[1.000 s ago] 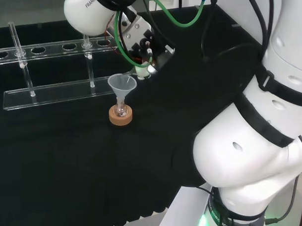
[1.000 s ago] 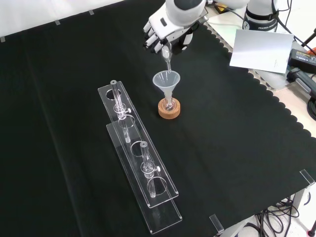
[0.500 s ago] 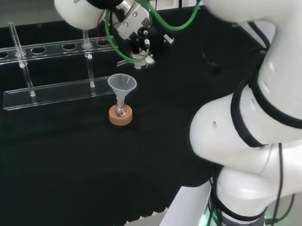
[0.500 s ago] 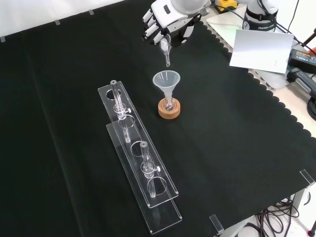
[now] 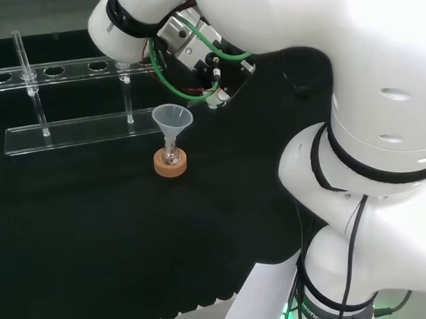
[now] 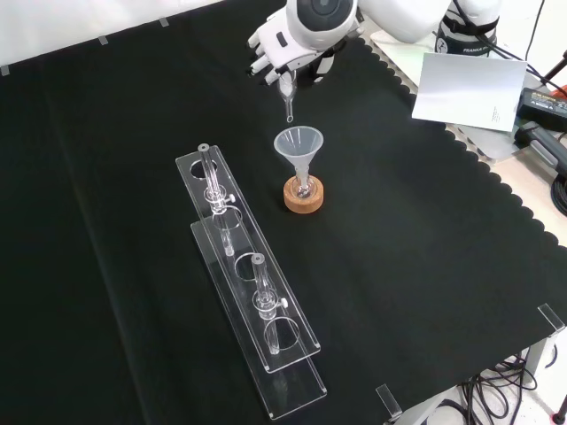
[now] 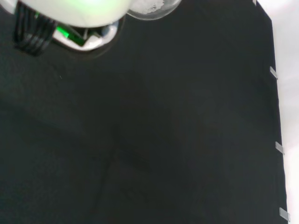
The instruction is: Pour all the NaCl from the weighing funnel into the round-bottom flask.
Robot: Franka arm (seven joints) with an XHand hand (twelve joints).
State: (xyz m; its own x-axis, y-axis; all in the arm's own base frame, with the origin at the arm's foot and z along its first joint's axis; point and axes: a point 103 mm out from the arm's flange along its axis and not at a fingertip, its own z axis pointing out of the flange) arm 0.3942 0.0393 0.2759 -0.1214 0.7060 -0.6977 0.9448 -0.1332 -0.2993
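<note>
In the front view the hand (image 6: 282, 49) hangs above and a little left of the clear plastic funnel (image 6: 299, 144). Its fingers are curled round the weighing funnel (image 6: 288, 96), a small clear piece whose thin stem points down, its tip apart from the funnel's mouth. The funnel stands in a small round-bottom flask (image 6: 303, 188) on a cork ring (image 6: 304, 198). The head view shows the hand (image 5: 201, 57) behind and right of the funnel (image 5: 172, 119) and the cork ring (image 5: 170, 164). In the wrist view a clear rounded glass part with white grains (image 7: 152, 5) lies beside the blurred white hand (image 7: 70, 11).
A long clear rack (image 6: 252, 310) with upright glass tubes lies left of the flask in the front view, and behind it in the head view (image 5: 81, 130). A white sheet (image 6: 465, 88) and cables sit beyond the cloth's scalloped right edge.
The hand has lifted the weighing funnel out of the funnel's mouth and carried it up and to the left in the front view. The arm's links have swung over the head view.
</note>
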